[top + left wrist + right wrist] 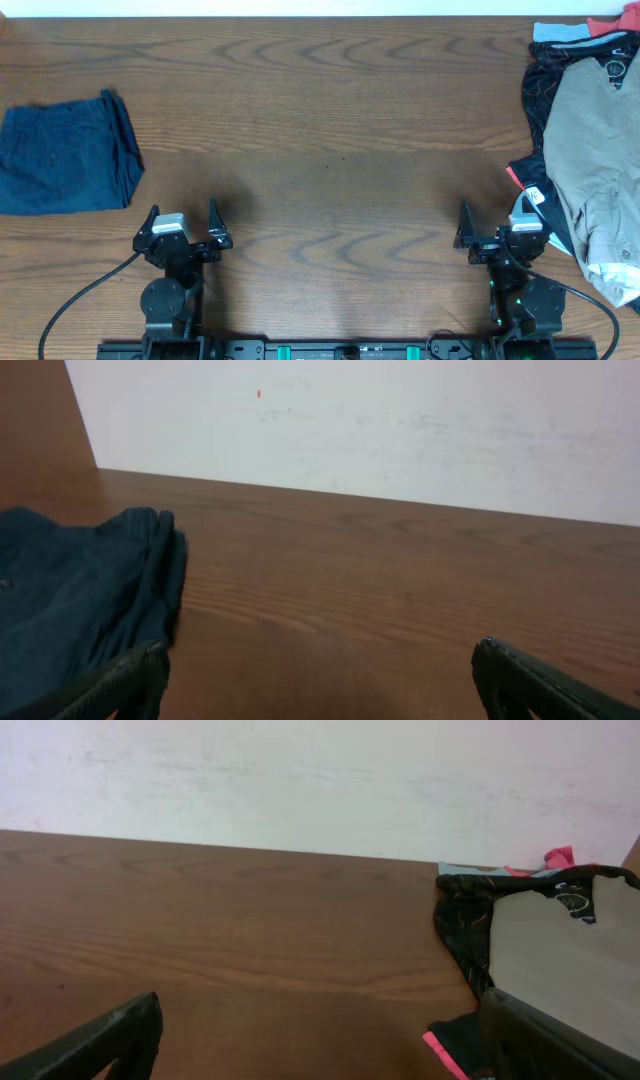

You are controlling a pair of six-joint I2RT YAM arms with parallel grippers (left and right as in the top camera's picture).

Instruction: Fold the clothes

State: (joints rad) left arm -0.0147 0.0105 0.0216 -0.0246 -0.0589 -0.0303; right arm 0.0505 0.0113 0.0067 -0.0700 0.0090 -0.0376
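The dark navy-blue shorts (62,160) lie folded into a compact rectangle at the table's left edge. They also show at the left of the left wrist view (75,595). My left gripper (183,230) is open and empty near the front edge, to the right of and nearer than the shorts. Its fingers spread wide in its wrist view (320,685). My right gripper (500,232) is open and empty at the front right, fingers wide apart in its wrist view (320,1040).
A pile of other clothes sits at the right edge: a beige-khaki garment (600,130) on top of a black patterned garment (540,85) with pink trim, right beside my right gripper. The pile shows in the right wrist view (560,940). A white wall stands behind the table.
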